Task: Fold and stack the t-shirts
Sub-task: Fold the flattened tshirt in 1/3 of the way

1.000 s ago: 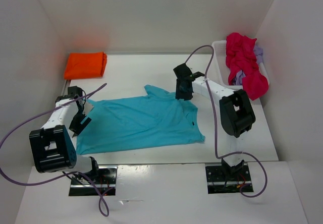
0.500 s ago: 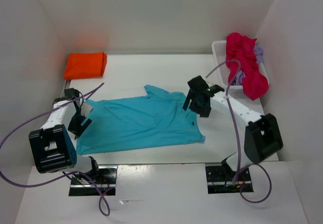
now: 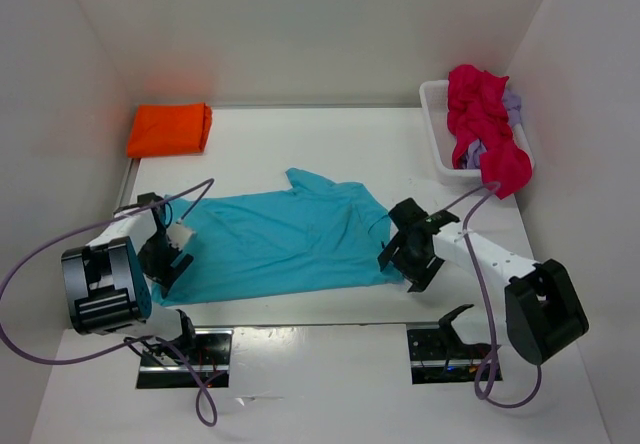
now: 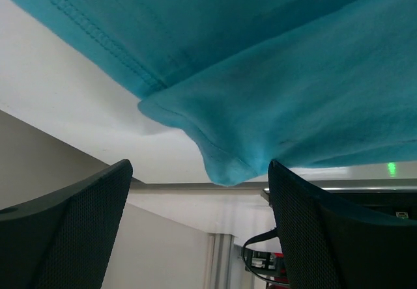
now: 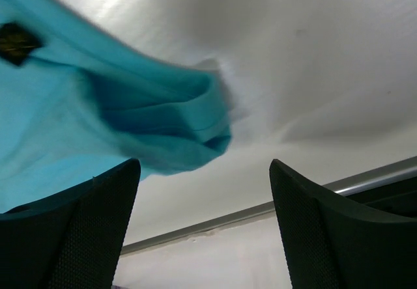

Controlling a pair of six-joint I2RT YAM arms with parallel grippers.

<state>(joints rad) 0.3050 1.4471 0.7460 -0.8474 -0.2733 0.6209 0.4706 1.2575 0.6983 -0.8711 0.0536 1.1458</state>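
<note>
A turquoise t-shirt (image 3: 285, 239) lies spread flat across the middle of the table. My left gripper (image 3: 163, 264) hovers open over its near-left corner (image 4: 225, 165), which hangs between the black fingers (image 4: 71, 227). Open too, my right gripper (image 3: 405, 262) is at the shirt's near-right corner (image 5: 195, 133), which reaches between its fingers (image 5: 339, 227). An orange t-shirt (image 3: 169, 129) lies folded at the far left. A magenta-red t-shirt (image 3: 485, 129) spills over the white basket (image 3: 437, 134), with a bit of lavender t-shirt (image 3: 512, 104) behind it.
White walls close in the table on the left, back and right. The near table edge (image 3: 330, 316) runs just below the turquoise shirt, with the arm bases (image 3: 445, 354) beyond it. Purple cables (image 3: 30, 264) loop off both arms.
My right arm swung from the shirt's far-right part down to its near-right corner, and its gripper opened. My left gripper slid toward the near-left corner, staying open.
</note>
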